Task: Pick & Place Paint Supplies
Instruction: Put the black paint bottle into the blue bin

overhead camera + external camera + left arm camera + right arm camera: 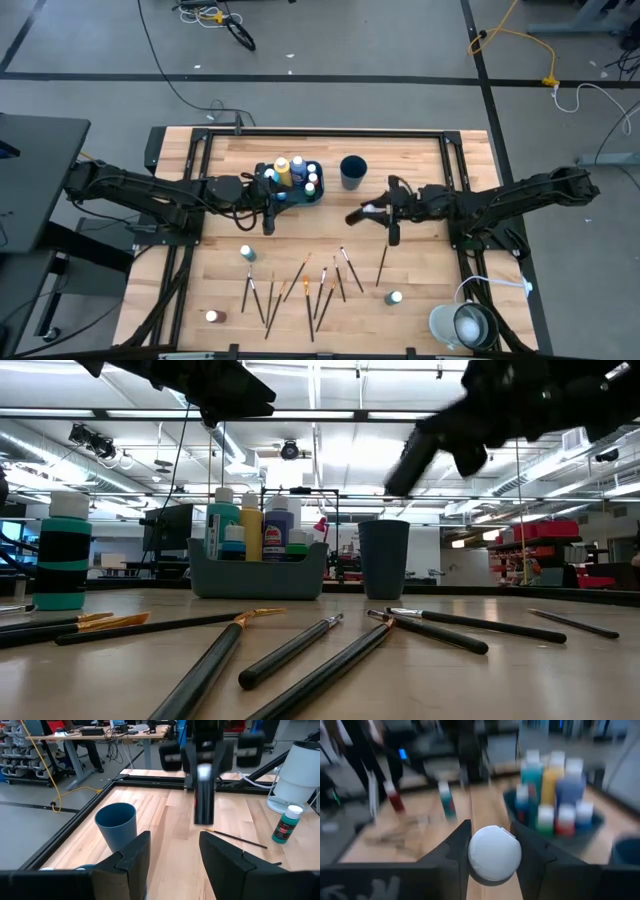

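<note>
A teal tray [318, 194] at the table's far middle holds several white-capped paint bottles [290, 170]. A dark blue cup [353, 170] stands to its right. Several paintbrushes [300, 285] lie flat near the front edge, with three loose bottles among them [248, 253] [212, 316] [394, 298]. My right gripper [368, 212] is right of centre, above the table, shut on a dark paint bottle [204, 805] with a white cap. My left gripper [270, 208] hangs open at the tray's near left side, nothing between its fingers [132, 865]. My right gripper pinches the bottle's white cap [495, 852] between its two fingers, one on each side. The cap's top faces back toward the wrist. The dark body [410, 465] reaches out past the fingertips, slanting down toward the table's left. The bottle is lifted clear of the table.
A white lamp-like thing [465, 325] sits at the near right corner. A lone brush [382, 265] lies below my right gripper. Black frame rails [330, 133] run along the far edge. Bare wood shows between the tray and the brushes.
</note>
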Controlling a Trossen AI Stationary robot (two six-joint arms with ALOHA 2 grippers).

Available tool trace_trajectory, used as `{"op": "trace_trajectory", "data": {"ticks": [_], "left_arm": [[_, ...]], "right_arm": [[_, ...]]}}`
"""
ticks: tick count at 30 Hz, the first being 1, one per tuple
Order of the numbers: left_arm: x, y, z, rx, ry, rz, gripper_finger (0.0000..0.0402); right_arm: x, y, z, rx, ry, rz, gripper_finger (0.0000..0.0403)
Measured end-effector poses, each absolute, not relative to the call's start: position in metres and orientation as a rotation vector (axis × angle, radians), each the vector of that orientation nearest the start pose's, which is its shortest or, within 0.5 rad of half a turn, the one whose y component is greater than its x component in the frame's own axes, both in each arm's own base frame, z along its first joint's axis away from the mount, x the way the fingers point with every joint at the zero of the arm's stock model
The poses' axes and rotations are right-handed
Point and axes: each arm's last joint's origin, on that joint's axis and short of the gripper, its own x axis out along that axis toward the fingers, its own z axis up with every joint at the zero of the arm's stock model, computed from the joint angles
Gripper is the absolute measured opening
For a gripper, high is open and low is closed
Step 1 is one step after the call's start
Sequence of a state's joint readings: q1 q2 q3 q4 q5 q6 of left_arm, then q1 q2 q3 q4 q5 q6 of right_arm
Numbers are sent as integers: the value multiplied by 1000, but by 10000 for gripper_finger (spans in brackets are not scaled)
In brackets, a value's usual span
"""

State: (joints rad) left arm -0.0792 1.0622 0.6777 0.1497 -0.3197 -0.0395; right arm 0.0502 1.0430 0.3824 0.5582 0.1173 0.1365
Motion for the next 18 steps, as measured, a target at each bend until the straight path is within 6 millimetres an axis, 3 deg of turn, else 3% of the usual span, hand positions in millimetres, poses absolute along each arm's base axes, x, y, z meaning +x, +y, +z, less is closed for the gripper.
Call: {"op": "trace_trajectory", "data": {"ticks": [4,8,12,18], "left_arm": [[234,-9,276,15,225,243,179],[234,-9,279,39,194,240,179],[235,-10,282,44,161,239,179],[235,-9,283,48,152,239,179]], "right_arm": [[219,8,235,75,-105,-64,110],[242,9,252,1,-160,-68,110],[282,6,266,-47,-98,-96,110],[340,-2,258,6,100,-191,120]]}}
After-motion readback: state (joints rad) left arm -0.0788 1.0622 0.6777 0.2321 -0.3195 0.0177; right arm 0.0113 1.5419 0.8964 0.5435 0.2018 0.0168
